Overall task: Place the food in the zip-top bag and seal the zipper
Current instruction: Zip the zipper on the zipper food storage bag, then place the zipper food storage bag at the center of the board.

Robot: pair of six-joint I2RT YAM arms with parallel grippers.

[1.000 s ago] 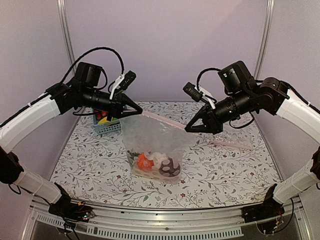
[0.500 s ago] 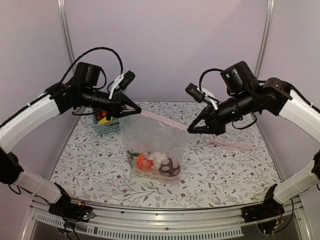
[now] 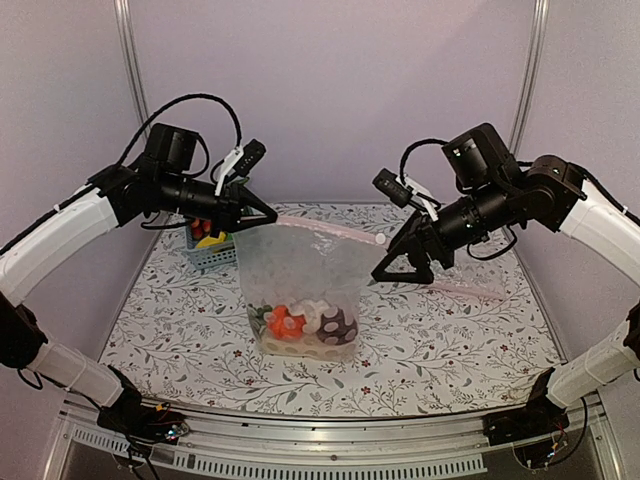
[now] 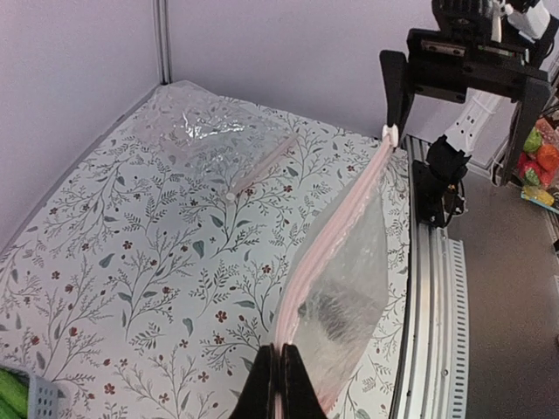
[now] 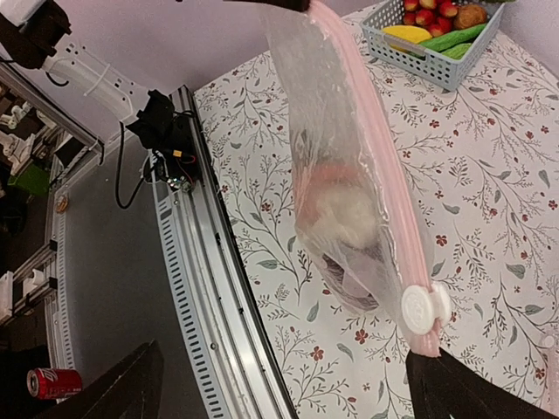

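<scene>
1. The zip-top bag (image 3: 300, 270) hung upright between the two arms, its bottom resting on the table (image 3: 480, 330) near the front middle.
2. The food (image 3: 312, 322) sat in the bottom of the bag; I could make out an orange piece, a cream-white one and a dark maroon one, all inside the plastic; the loading I judged done.
3. The zipper (image 3: 320, 228) ran taut along the top edge as one pink band; the white slider tab (image 5: 425, 307) sat at its far end, so I judged the seal run the whole way, though I could not check every stretch.
4. The left gripper (image 4: 279, 384) had its fingers pressed together on the near end of the zipper, holding the bag up.
5. The right gripper (image 3: 402, 272) had its jaws spread wide and held nothing; the slider tab lay just beside it.
6. What I judged left: lower the bag and let go with the left arm.
7. Farther out, a second bag (image 3: 460, 288) lay flat behind the right arm; the blue basket (image 3: 215, 250) with spare produce stood behind the left arm.
</scene>
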